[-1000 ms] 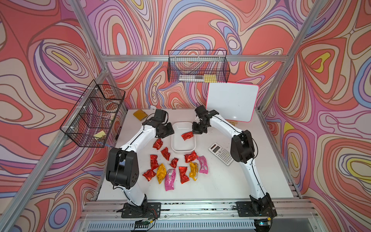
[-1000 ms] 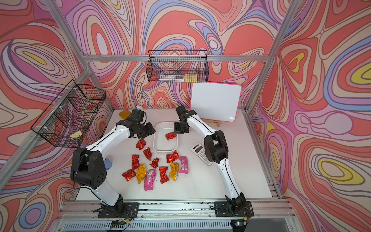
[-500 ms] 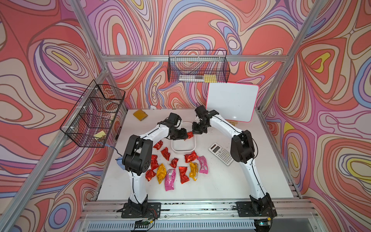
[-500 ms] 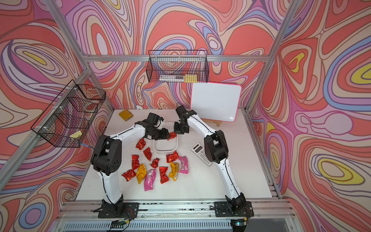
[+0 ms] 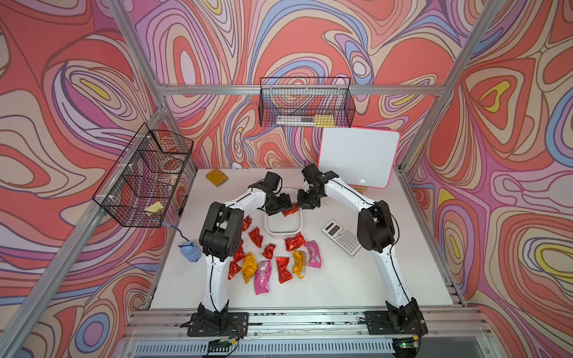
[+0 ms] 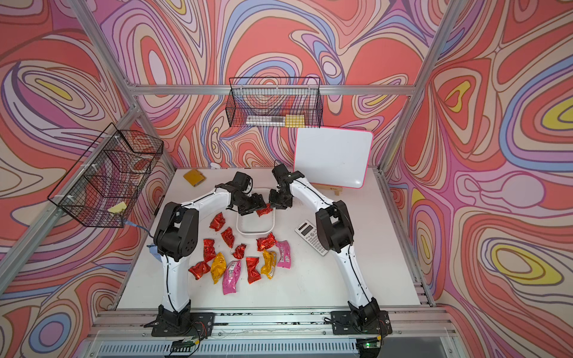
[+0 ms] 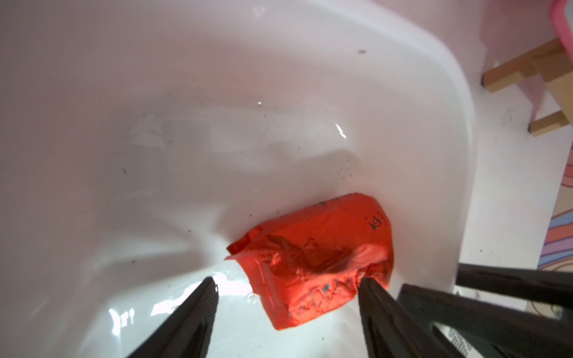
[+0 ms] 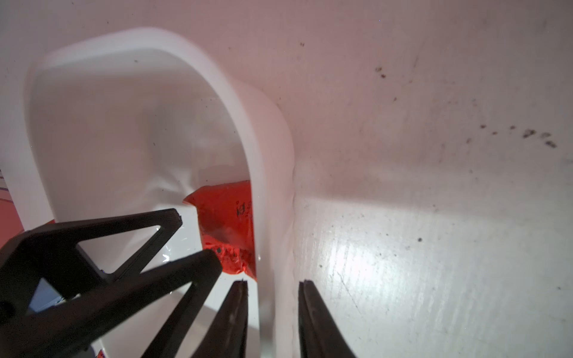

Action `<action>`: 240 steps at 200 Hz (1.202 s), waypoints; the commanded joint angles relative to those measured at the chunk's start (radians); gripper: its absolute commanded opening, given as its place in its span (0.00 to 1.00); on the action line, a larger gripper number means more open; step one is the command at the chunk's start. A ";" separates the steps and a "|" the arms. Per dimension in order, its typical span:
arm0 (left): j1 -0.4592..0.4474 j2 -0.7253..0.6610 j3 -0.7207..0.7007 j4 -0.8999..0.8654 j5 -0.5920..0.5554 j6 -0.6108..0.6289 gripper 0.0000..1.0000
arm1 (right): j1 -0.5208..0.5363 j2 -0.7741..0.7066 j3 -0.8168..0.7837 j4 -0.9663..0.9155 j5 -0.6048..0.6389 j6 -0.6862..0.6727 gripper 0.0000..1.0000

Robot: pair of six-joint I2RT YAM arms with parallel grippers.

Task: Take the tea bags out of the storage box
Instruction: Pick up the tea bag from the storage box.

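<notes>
Bright even light; glare inside storage box [image 7: 155, 93]

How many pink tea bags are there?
2. One pink tea bag lies at the pile's front edge; the other lies nearest the calculator, beside an orange-yellow tea bag. The left arm may hide more.

The left arm [image 5: 214, 279] and right arm [image 5: 393, 276] rise from the bottom edge of both top views, fold at black elbows and lean inward toward frame centre. The left gripper [image 5: 283, 208] tips downward, fingers [image 7: 192, 319] spread wide. The right gripper [image 5: 305, 205] sits just beside it, also angled down, fingers [image 8: 229, 322] parted only narrowly.
</notes>
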State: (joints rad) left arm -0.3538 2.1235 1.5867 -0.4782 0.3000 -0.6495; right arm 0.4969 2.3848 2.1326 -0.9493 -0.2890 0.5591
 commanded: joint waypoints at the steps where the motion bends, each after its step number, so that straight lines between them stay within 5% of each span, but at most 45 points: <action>1: 0.000 0.030 0.022 -0.044 -0.043 -0.069 0.77 | -0.003 -0.062 -0.039 0.046 -0.020 0.034 0.29; 40: -0.017 0.081 0.059 -0.061 -0.017 -0.084 0.75 | -0.003 -0.093 -0.101 0.097 -0.036 0.070 0.27; 76: -0.017 0.132 0.094 -0.071 -0.033 -0.109 0.61 | -0.004 -0.092 -0.123 0.109 -0.040 0.079 0.22; 156: -0.017 0.141 0.119 -0.068 -0.046 -0.115 0.00 | -0.003 -0.091 -0.117 0.107 -0.039 0.075 0.14; 240: -0.017 -0.114 0.047 -0.044 -0.099 -0.121 0.00 | -0.004 -0.079 -0.111 0.073 -0.003 0.034 0.31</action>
State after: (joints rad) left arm -0.3672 2.1292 1.6650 -0.5079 0.2493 -0.7673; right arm 0.4938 2.3260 2.0216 -0.8619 -0.3164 0.6174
